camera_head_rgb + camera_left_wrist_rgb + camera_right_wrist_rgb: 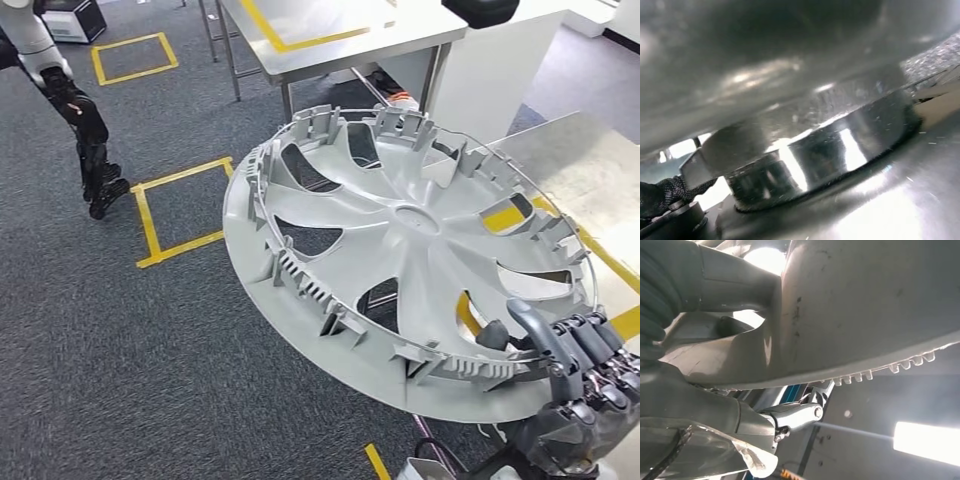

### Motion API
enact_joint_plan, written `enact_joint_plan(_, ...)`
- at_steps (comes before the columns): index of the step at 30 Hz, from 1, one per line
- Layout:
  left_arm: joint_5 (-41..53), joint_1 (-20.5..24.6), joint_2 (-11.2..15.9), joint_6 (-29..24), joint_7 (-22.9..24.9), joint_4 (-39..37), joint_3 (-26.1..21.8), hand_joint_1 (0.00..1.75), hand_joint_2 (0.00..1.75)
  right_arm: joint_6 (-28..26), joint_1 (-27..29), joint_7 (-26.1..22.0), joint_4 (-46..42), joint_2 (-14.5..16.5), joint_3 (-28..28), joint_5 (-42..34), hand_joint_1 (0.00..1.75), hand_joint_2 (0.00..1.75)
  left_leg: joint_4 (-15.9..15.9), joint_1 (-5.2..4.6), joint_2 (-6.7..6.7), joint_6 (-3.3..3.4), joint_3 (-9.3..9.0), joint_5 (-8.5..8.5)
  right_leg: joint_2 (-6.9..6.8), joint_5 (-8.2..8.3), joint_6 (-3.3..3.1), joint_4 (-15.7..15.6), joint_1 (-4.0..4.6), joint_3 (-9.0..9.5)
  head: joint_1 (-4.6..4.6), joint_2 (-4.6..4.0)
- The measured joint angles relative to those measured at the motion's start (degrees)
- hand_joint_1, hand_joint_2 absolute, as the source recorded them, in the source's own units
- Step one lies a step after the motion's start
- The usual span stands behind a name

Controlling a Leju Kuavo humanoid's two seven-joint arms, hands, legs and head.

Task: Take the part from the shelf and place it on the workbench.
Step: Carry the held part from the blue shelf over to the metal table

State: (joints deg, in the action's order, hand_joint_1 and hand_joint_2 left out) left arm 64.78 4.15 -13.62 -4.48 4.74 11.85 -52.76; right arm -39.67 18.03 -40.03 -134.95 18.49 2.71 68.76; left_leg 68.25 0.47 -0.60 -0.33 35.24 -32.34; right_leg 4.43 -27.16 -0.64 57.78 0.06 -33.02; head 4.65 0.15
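The part, a large grey plastic wheel cover [411, 270], is held in the air with its inner ribbed side up and tilted, its far edge higher than the near one. The right hand [577, 375] grips the cover at its near rim: the thick grey thumb lies on top of the rim and the dark fingers are curled beside it, so this hand is closed on the part. In the right wrist view the cover [866, 315] passes close over the grey thumb [734, 282]. The cover hangs partly above the metal workbench [604, 170], which has yellow tape lines [604, 265], and partly above the dark carpet [113, 340] beside the workbench. The left wrist view is blurred, showing shiny metal surfaces, and I cannot tell how the left hand stands. Beyond the cover, a second metal table [340, 40] stands on the carpet, with yellow tape squares [177, 210] on the carpet near it.
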Motion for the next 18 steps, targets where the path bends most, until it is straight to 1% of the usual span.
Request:
enact_joint_plan(1,0.00,0.03,0.03,0.00,0.00,0.00,0.00,0.00,0.00,0.00,-0.01,-0.01,0.02,0.00,0.00,-0.01,1.75,1.75,-3.86,0.05,-1.52,0.27,-1.58,1.88,0.70,-0.02,0.09,0.12,0.02,0.00,0.02,0.00)
enact_joint_plan(2,0.00,0.05,0.04,0.00,-0.02,0.00,0.00,0.00,0.00,0.00,-0.03,-0.01,0.03,0.00,0.01,-0.01,1.75,1.75,-7.10,0.13,-2.90,0.42,-2.89,3.09,1.42,-0.02,0.25,0.29,-0.02,-0.16,0.02,0.00)
enact_joint_plan(3,-0.01,0.06,0.04,0.00,-0.03,0.00,0.00,0.00,0.00,0.00,-0.05,-0.01,0.04,0.00,0.01,-0.01,1.75,1.75,-9.11,0.13,-4.03,0.53,-3.65,3.60,2.03,0.04,0.50,0.42,-0.14,-0.42,0.05,0.00)
enact_joint_plan(4,-0.03,0.05,0.05,-0.01,-0.04,0.00,0.00,0.00,0.00,0.00,-0.04,-0.01,0.06,0.00,0.02,0.01,1.75,1.75,-9.79,0.09,-4.49,0.59,-3.88,3.44,2.64,0.15,0.82,0.47,-0.28,-0.70,0.04,0.00)
enact_joint_plan(5,-0.05,0.03,0.03,-0.02,-0.05,0.00,0.00,0.00,0.00,0.00,-0.01,0.00,0.07,0.00,0.02,0.03,1.75,1.75,-10.12,0.02,-4.00,0.68,-3.96,3.50,3.31,0.30,1.17,0.44,-0.46,-0.99,0.05,0.00)
enact_joint_plan(6,-0.08,0.06,-0.01,-0.03,-0.05,0.00,-0.01,0.00,0.00,0.00,0.04,0.00,0.07,0.00,0.02,0.05,1.75,1.75,-10.33,0.02,-3.30,0.93,-4.01,3.67,3.51,0.31,1.47,0.50,-0.58,-1.31,0.06,0.00)
enact_joint_plan(7,-0.10,0.11,-0.04,-0.05,-0.04,0.00,-0.01,0.00,0.00,0.00,0.06,0.00,0.07,-0.01,0.02,0.09,1.75,1.75,-10.59,0.08,-2.55,1.21,-4.11,3.83,2.68,-0.08,1.71,1.09,-0.52,-1.80,0.12,0.00)
enact_joint_plan(8,-0.12,0.17,-0.10,-0.07,-0.04,0.00,-0.02,0.00,0.00,0.00,0.02,-0.02,0.08,-0.02,0.04,0.14,1.75,1.75,-10.87,0.15,-1.75,1.52,-4.20,3.99,1.22,-1.02,1.94,2.69,-0.41,-2.72,0.25,0.00)
enact_joint_plan(9,-0.14,0.19,-0.15,-0.08,-0.04,0.00,-0.02,0.00,0.00,0.00,-0.03,-0.04,0.08,-0.03,0.08,0.17,1.75,1.75,-11.04,0.19,-0.88,1.76,-4.27,4.07,-0.67,-2.52,2.12,5.49,-0.35,-4.13,0.33,0.00)
enact_joint_plan(10,-0.15,0.15,-0.15,-0.09,-0.04,0.00,-0.02,0.00,0.00,0.00,-0.09,-0.05,0.09,-0.05,0.11,0.20,1.75,1.75,-11.07,0.11,-0.05,1.88,-4.30,4.04,-2.45,-4.33,2.33,9.21,-0.29,-5.93,0.41,0.00)
enact_joint_plan(11,-0.15,0.05,-0.13,-0.09,-0.04,0.00,-0.03,0.00,0.00,0.00,-0.11,-0.07,0.14,-0.08,0.13,0.22,1.75,1.75,-11.07,0.07,0.88,1.96,-4.30,3.97,-3.35,-5.86,2.53,13.00,-0.38,-7.78,0.45,0.00)
enact_joint_plan(12,-0.15,-0.06,-0.10,-0.09,-0.04,0.00,-0.04,0.00,0.00,0.00,-0.10,-0.05,0.21,-0.09,0.13,0.24,1.75,1.75,-11.06,0.05,1.83,1.96,-4.32,3.90,-3.82,-6.64,2.71,15.66,-0.51,-9.08,0.44,0.00)
enact_joint_plan(13,-0.15,-0.12,-0.07,-0.09,-0.04,0.00,-0.05,0.00,0.00,0.00,-0.09,-0.04,0.29,-0.11,0.12,0.26,1.75,1.75,-11.05,0.04,2.71,1.92,-4.35,3.81,-4.12,-6.37,2.87,16.35,-0.65,-9.40,0.43,0.00)
enact_joint_plan(14,-0.15,-0.13,-0.05,-0.09,-0.04,0.00,-0.06,0.00,0.00,0.00,-0.08,-0.04,0.37,-0.12,0.11,0.28,1.75,1.75,-11.04,0.05,3.50,1.83,-4.42,3.71,-4.42,-5.10,2.98,14.73,-0.81,-8.49,0.45,0.00)
enact_joint_plan(15,-0.15,-0.08,-0.07,-0.09,-0.04,0.00,-0.07,0.00,0.00,0.00,-0.08,-0.03,0.41,-0.13,0.12,0.30,1.75,1.75,-11.04,0.06,4.16,1.66,-4.57,3.58,-5.09,-3.24,3.06,11.20,-0.94,-6.51,0.43,0.00)
enact_joint_plan(16,-0.15,-0.02,-0.08,-0.08,-0.04,0.00,-0.07,0.00,0.00,0.00,-0.10,-0.03,0.42,-0.13,0.13,0.30,1.75,1.75,-11.03,0.03,4.77,1.43,-4.77,3.43,-6.44,-1.87,3.13,7.01,-0.91,-4.17,0.45,0.00)
enact_joint_plan(17,-0.15,0.05,-0.08,-0.08,-0.04,0.00,-0.07,0.00,0.00,0.00,-0.14,-0.04,0.44,-0.13,0.13,0.31,1.75,1.75,-10.95,-0.12,5.28,1.12,-4.92,3.23,-7.71,-0.94,2.98,3.49,-0.82,-2.10,0.43,0.00)
enact_joint_plan(18,-0.15,0.09,-0.06,-0.05,-0.05,0.00,-0.07,0.00,0.00,0.00,-0.17,-0.04,0.48,-0.13,0.14,0.33,1.75,1.75,-10.90,-0.27,5.73,0.83,-5.10,3.05,-8.61,-0.61,2.76,1.25,-0.67,-0.75,0.39,0.00)
